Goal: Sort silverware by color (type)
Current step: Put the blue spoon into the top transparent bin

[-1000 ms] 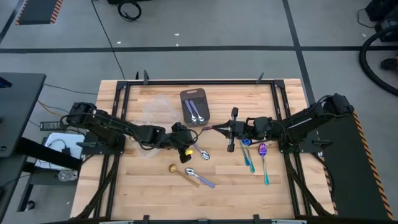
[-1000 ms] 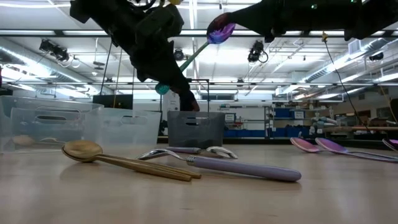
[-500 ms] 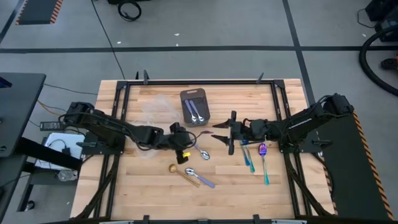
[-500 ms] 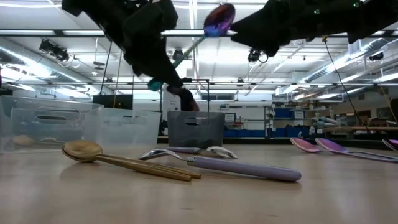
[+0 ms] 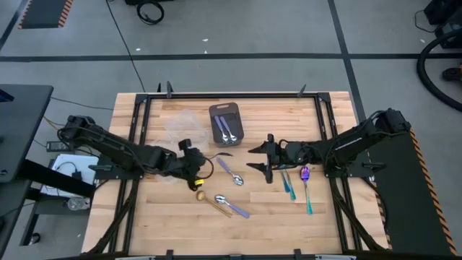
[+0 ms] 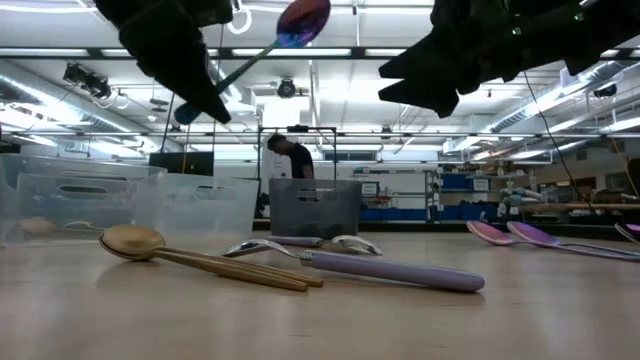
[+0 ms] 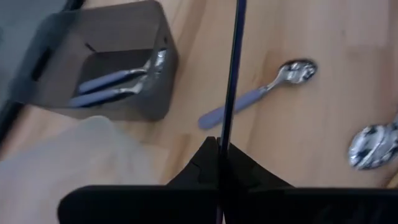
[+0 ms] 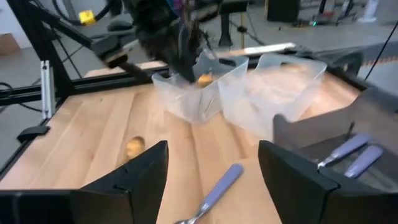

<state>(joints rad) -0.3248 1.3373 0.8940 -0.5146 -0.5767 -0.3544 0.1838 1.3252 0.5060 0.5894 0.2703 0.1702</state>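
Wooden table (image 5: 159, 224) under both arms: the left gripper (image 5: 193, 162), fingers clamped on a purple-bowled spoon (image 6: 300, 20), holds it above the boards near the clear tubs (image 5: 184, 128). Right gripper (image 5: 260, 157) hovers mid-table, fingers apart and empty. Other spoons lie scattered on the boards, two in the grey tray (image 5: 227, 124).

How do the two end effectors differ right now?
The left end effector is shut on the teal-handled spoon, held raised above the table; the right end effector stands open and empty. The left sits near the clear tubs, the right near the purple-bowled spoons lying on the table. Both hover above the wood.
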